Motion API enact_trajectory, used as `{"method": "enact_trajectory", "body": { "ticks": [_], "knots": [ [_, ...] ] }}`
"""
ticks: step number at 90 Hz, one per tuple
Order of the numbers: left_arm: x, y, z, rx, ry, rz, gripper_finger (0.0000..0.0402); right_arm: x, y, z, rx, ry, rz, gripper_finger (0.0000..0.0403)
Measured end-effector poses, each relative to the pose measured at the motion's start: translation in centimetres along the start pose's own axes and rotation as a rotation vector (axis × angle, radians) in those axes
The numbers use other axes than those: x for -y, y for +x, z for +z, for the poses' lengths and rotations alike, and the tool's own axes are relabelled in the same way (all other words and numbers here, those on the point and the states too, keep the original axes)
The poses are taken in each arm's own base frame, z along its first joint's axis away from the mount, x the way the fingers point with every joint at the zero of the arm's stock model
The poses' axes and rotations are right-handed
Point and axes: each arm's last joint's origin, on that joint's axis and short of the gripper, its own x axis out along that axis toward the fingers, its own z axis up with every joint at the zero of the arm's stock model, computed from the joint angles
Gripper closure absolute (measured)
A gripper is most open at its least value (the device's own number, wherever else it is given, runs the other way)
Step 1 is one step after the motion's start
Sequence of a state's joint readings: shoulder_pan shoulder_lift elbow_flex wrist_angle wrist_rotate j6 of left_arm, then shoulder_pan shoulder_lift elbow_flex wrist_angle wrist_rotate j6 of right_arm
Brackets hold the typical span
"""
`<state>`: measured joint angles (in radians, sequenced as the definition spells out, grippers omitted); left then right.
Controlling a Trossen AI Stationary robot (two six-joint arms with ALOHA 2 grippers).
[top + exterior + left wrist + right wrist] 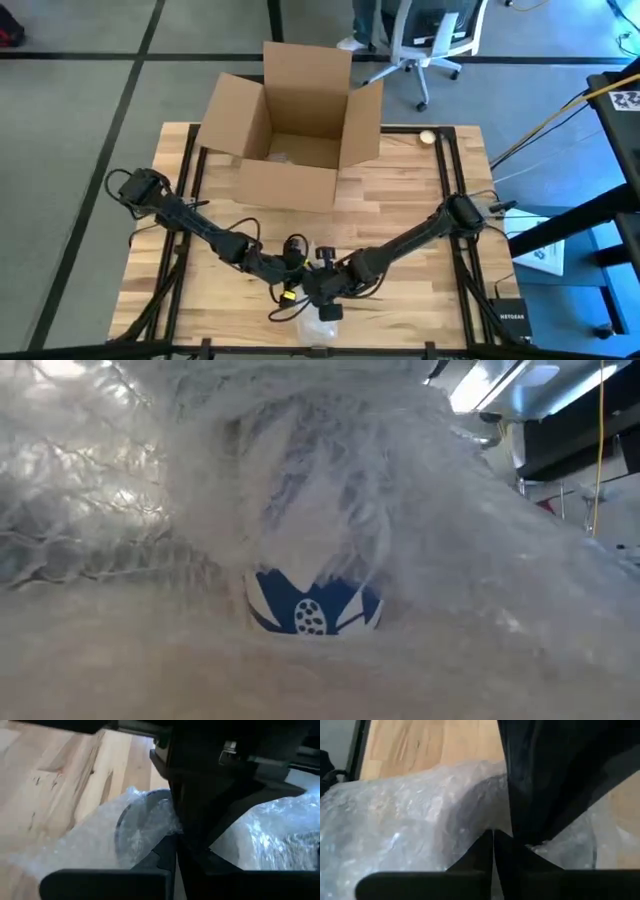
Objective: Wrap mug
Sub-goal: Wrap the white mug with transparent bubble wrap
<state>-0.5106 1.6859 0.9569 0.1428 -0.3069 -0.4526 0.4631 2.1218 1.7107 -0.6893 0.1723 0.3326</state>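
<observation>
The mug (315, 612), white with a blue pattern, lies inside clear bubble wrap (330, 490) at the middle of the table's near edge; only a patch of it shows through the wrap's folds. In the left wrist view its round rim (142, 820) shows under the plastic. Both grippers meet over the bundle (318, 322). My left gripper (293, 272) comes in from the left and my right gripper (322, 292) from the right. The fingers of each are together at the wrap. My left gripper has its fingers (167, 854) shut at a fold of the bubble wrap (150, 832) beside the mug's rim. The right arm stands in front of the fingertips, so layers and hold do not show. My right gripper has its fingers (485, 847) shut against the wrap's bulging side (465, 820). The wrapped bundle lies on the table; how many layers are pinched, I cannot tell.
An open cardboard box (295, 120) stands at the table's far middle, flaps up. A small round thing (428, 137) lies at the far right corner. A black device (508, 318) sits off the near right corner. Bare wood (420, 180) lies between box and bundle.
</observation>
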Motion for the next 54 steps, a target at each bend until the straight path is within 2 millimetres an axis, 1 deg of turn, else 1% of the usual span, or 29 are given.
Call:
{"method": "enact_trajectory", "body": {
  "ticks": [10,14,26,35,43,54],
  "knots": [
    [0.6,-1.3,1.0,0.016,-0.021,-0.029,0.0401,0.1,0.4,0.0,-0.002,-0.005,-0.002,0.0398],
    [0.7,-1.6,1.1,0.015,-0.03,-0.029,0.0401,0.2,0.9,0.0,-0.003,-0.013,-0.005,0.0398],
    [0.7,-1.7,0.1,-0.052,0.003,-0.001,0.0401,0.7,2.7,0.0,-0.016,-0.002,0.018,0.0398],
    [0.5,-1.8,-0.2,-0.086,0.005,0.028,0.0401,0.9,3.2,0.1,-0.021,0.005,0.04,0.0398],
    [0.4,-1.8,-0.2,-0.089,-0.004,0.043,0.0401,1.1,3.2,0.3,-0.02,0.007,0.038,0.0398],
    [0.4,-1.8,-0.2,-0.08,0.006,0.047,0.0401,1.0,2.0,1.2,-0.013,-0.008,0.043,0.0398]
  ]
}}
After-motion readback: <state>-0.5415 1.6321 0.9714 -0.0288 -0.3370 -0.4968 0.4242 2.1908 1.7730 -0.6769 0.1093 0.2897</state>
